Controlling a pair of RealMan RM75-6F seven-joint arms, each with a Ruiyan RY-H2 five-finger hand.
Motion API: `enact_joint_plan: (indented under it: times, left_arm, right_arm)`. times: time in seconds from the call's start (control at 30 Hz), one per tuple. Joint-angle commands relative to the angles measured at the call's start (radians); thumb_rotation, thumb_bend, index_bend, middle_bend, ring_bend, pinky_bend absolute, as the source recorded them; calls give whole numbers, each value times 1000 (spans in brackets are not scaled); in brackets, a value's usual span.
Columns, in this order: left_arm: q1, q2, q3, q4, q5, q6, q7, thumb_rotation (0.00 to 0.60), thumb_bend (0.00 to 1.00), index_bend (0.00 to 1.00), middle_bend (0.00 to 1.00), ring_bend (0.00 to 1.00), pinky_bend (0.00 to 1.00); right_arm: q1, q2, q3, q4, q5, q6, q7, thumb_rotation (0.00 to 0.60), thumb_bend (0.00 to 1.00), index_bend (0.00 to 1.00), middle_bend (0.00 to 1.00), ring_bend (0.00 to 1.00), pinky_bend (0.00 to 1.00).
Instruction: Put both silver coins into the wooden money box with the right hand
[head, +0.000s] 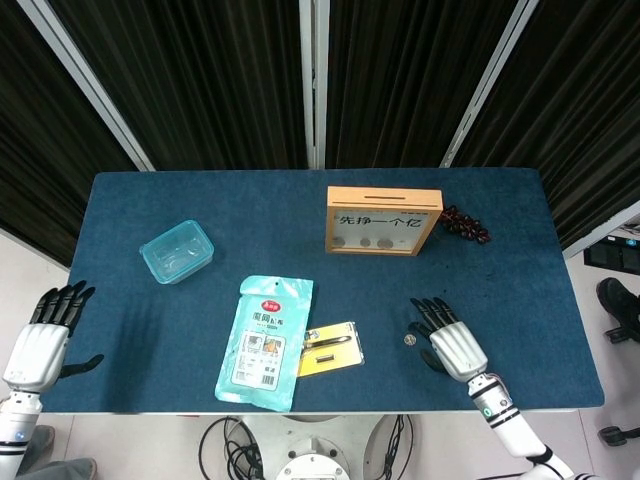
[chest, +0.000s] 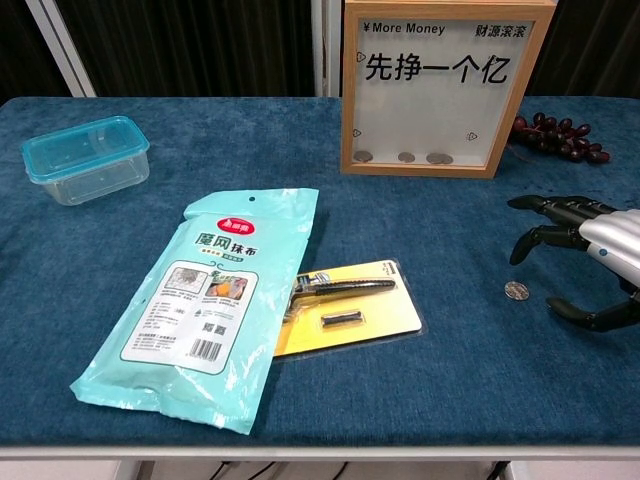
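On the dark blue cloth-covered table (head: 500, 250), the right hand (head: 448, 337) hovers with fingers spread just beside a small silver coin (head: 408, 340), perhaps not touching it. The wooden money box with a clear front (head: 383, 221) stands farther back, coins visible inside. The left hand (head: 42, 340) hovers open at the table's left edge.

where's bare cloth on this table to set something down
Bare cloth lies between the blue tub and money box, and along the far edge. Crowded: wipes packet overlapping the yellow card, and the coin by the right hand.
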Motion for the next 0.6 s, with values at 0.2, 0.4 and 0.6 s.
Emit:
enact_joint_plan:
  times: [0.2, 0.4, 0.6]
  left_arm:
    - [-2, -2, 0, 6, -2, -6, -5, 600, 48, 0, 0, 0, 0]
    - [-2, -2, 0, 8, -3, -6, -7, 600, 48, 0, 0, 0, 0]
    - [-2, -2, 0, 9, -3, -6, -9, 600, 47, 0, 0, 0, 0]
  right_arm:
    - [1, -19, 0, 26, 8, -10, 7, 600, 355, 378, 0, 0, 0]
    - [5, -21, -6, 35, 3, -16, 17, 600, 360, 380, 0, 0, 0]
    - [5, -24, -6, 38, 8, -21, 14, 600, 364, 381, 0, 0, 0]
